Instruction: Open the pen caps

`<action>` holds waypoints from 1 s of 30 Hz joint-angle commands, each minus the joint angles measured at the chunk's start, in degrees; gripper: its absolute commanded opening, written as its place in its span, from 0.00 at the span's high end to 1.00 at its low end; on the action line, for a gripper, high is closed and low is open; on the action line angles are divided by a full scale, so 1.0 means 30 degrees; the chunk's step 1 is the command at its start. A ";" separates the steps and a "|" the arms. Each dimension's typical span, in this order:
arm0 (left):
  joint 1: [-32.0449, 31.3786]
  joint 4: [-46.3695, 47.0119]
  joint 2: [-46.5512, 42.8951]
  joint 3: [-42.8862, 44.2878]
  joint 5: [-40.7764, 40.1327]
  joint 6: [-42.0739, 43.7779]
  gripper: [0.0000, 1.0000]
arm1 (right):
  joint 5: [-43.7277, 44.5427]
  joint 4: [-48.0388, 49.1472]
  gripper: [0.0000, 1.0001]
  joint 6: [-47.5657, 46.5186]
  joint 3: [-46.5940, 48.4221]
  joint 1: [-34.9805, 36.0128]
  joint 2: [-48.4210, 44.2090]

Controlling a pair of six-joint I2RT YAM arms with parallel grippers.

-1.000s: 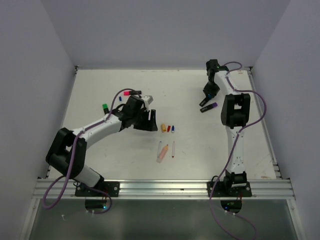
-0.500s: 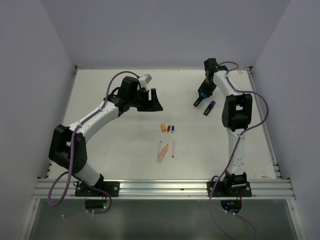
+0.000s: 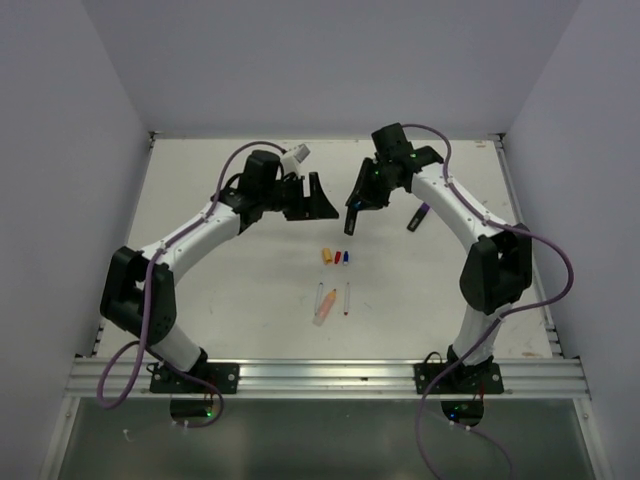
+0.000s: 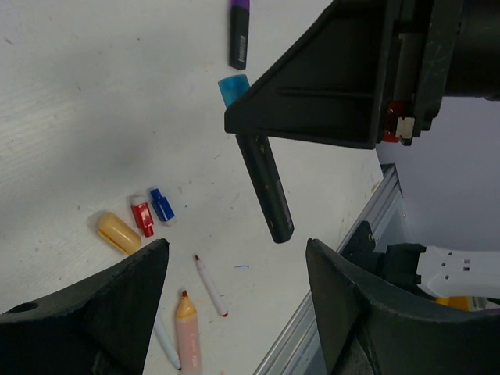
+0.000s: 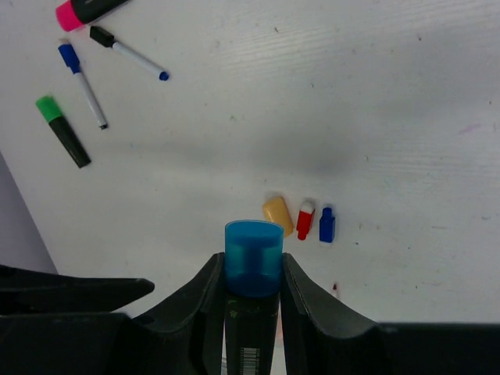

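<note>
From above, the left fingers [image 3: 316, 196] and right fingers [image 3: 364, 192] stand close together over the far middle of the surface [image 3: 250, 300]. The right ones carry a black pen [image 3: 352, 220]. Nearer, an orange cap [image 3: 327, 256], red cap [image 3: 338, 257] and blue cap [image 3: 346, 257] lie in a row, with a purple pen [image 3: 418, 217] to the right.

The left wrist view shows the left fingers spread with nothing between them. Beyond their gap the black pen slants down from the right fingers. The cyan cap [image 4: 232, 88] sits on its upper end, apart from the left fingertips.

In the right wrist view, the right fingers pinch the barrel just below the cyan cap, which pokes out between their tips. The three loose caps lie on the surface beyond. A green-capped pen [image 5: 62, 130] and pink-capped pen [image 5: 86, 12] lie farther left.
</note>
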 commanded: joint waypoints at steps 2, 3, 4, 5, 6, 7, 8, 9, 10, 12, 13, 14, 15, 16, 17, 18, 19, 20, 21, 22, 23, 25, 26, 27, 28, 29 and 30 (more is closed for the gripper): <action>-0.0783 0.0934 -0.0698 -0.0493 0.0055 -0.0986 0.25 | -0.0819 0.0973 1.00 0.0727 -0.1294 0.0396 -0.1748; -0.0959 0.0905 -0.0756 -0.0581 -0.0121 -0.1220 0.25 | -0.0732 0.0974 1.00 0.0816 -0.1383 0.0426 -0.1865; -0.1308 0.1079 -0.0873 -0.0727 -0.0528 -0.1367 0.25 | -0.0586 0.0887 1.00 0.1020 -0.1471 0.0455 -0.1983; -0.1457 0.1254 -0.1048 -0.1048 -0.0706 -0.1542 0.25 | -0.0468 0.0741 1.00 0.1138 -0.1501 0.0513 -0.2187; -0.1690 0.1604 -0.1166 -0.1225 -0.0882 -0.1834 0.25 | -0.0293 0.0768 1.00 0.1255 -0.1559 0.0543 -0.2334; -0.1780 0.1695 -0.1254 -0.1343 -0.1145 -0.1982 0.26 | -0.0204 0.0885 1.00 0.1604 -0.1763 0.0601 -0.2480; -0.1868 0.1812 -0.1255 -0.1460 -0.1177 -0.2100 0.26 | -0.0145 0.1002 1.00 0.1752 -0.1881 0.0689 -0.2772; -0.1985 0.1958 -0.1226 -0.1577 -0.1206 -0.2275 0.27 | -0.0058 0.0974 1.00 0.1899 -0.1998 0.0748 -0.2891; -0.2044 0.1988 -0.1226 -0.1607 -0.1380 -0.2335 0.27 | 0.0117 0.1119 1.00 0.2103 -0.2144 0.0835 -0.2979; -0.2277 0.2251 -0.1168 -0.1637 -0.1354 -0.2452 0.30 | 0.0264 0.1004 1.00 0.2222 -0.2146 0.1070 -0.3068; -0.2337 0.2194 -0.1080 -0.1608 -0.1382 -0.2452 0.31 | 0.0236 0.1119 1.00 0.2426 -0.2320 0.1129 -0.3155; -0.2366 0.2136 -0.1050 -0.1608 -0.1411 -0.2452 0.33 | 0.0207 0.1236 1.00 0.2515 -0.2437 0.1216 -0.3214; -0.2425 0.2164 -0.1021 -0.1637 -0.1440 -0.2481 0.35 | 0.0178 0.1295 1.00 0.2661 -0.2555 0.1275 -0.3359; -0.2425 0.2193 -0.0962 -0.1666 -0.1383 -0.2511 0.37 | 0.0148 0.1441 1.00 0.2749 -0.2672 0.1421 -0.3390; -0.2425 0.2194 -0.0962 -0.1695 -0.1411 -0.2540 0.38 | 0.0119 0.1443 1.00 0.2750 -0.2644 0.1480 -0.3419; -0.2454 0.2252 -0.0933 -0.1725 -0.1353 -0.2569 0.42 | 0.0119 0.1356 1.00 0.2750 -0.2586 0.1568 -0.3390; -0.2454 0.2252 -0.0904 -0.1725 -0.1324 -0.2541 0.44 | 0.0148 0.1268 1.00 0.2750 -0.2585 0.1685 -0.3419; -0.2454 0.2194 -0.0903 -0.1725 -0.1353 -0.2569 0.48 | 0.0148 0.1296 1.00 0.2808 -0.2672 0.1715 -0.3419; -0.2454 0.2136 -0.0874 -0.1725 -0.1411 -0.2541 0.50 | 0.0119 0.1354 1.00 0.2809 -0.2760 0.1744 -0.3506; -0.2454 0.2164 -0.0874 -0.1725 -0.1353 -0.2540 0.52 | 0.0119 0.1471 1.00 0.2954 -0.2964 0.1802 -0.3594; -0.2454 0.2135 -0.0903 -0.1754 -0.1324 -0.2511 0.57 | 0.0061 0.1530 1.00 0.2984 -0.3024 0.1803 -0.3653; -0.2454 0.2077 -0.0845 -0.1783 -0.1207 -0.2540 0.62 | 0.0031 0.1647 1.00 0.3014 -0.3142 0.1832 -0.3741; -0.2454 0.2077 -0.0845 -0.1870 -0.1148 -0.2540 0.68 | 0.0002 0.1648 1.00 0.3043 -0.3113 0.1832 -0.3742; -0.2454 0.2077 -0.0845 -0.1871 -0.1032 -0.2540 0.70 | 0.0060 0.1619 1.00 0.2898 -0.3054 0.1832 -0.3742; -0.2454 0.2077 -0.0903 -0.1900 -0.0973 -0.2511 0.73 | 0.0060 0.1647 1.00 0.2781 -0.2996 0.1832 -0.3742; -0.2454 0.2019 -0.0932 -0.1959 -0.0914 -0.2424 0.80 | -0.0027 0.1648 1.00 0.2663 -0.2966 0.1832 -0.3684; -0.2454 0.1902 -0.1020 -0.1988 -0.0884 -0.2336 0.83 | -0.0289 0.1677 1.00 0.2430 -0.2908 0.1832 -0.3654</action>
